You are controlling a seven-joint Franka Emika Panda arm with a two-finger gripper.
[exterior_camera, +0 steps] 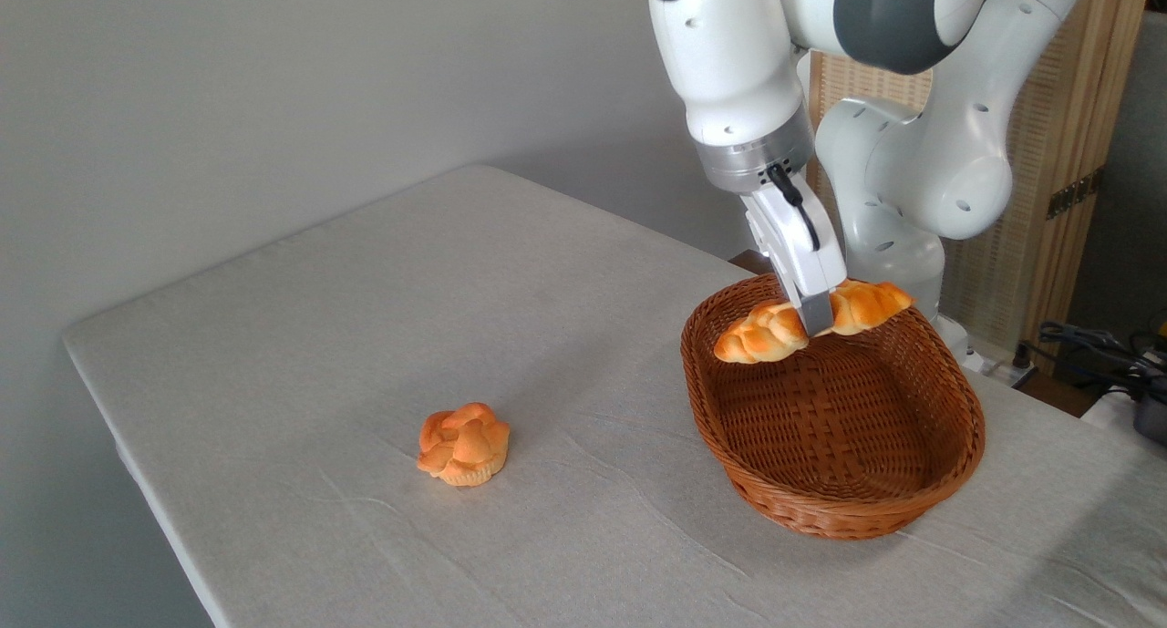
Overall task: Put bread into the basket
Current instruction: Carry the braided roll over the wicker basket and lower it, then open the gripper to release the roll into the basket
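Starting at the left, the desk [301, 336], covered in a pale grey cloth, carried only a small round knotted orange bun with a muffin-like base [463, 445], sitting alone and well apart from everything else. It lay off the route to the basket, so it stood in nobody's way.

Further right sat the large oval reddish-brown woven wicker basket [848, 509], its floor bare. Above its far end hung the long braided golden-orange loaf of bread [764, 333], lifted clear of the weave and tilted, its left tip lower and its right tip reaching out over the far rim. The white robot gripper [814, 315] came down at a slant from above, its jaws pinching the loaf near its middle; only the near finger showed plainly, the far one being hidden behind the bread. Holding the loaf at its middle probably kept it balanced, and holding it high let it pass over the sloping wall.

As a judgement, the carry looked nearly done: a lowering and a release remained. The overhanging right tip was the one risk, since it might catch the rim. Behind the arm stood a slatted wooden screen [1067, 145], and dark cables [1089, 341] lay at the far right, both out of reach.
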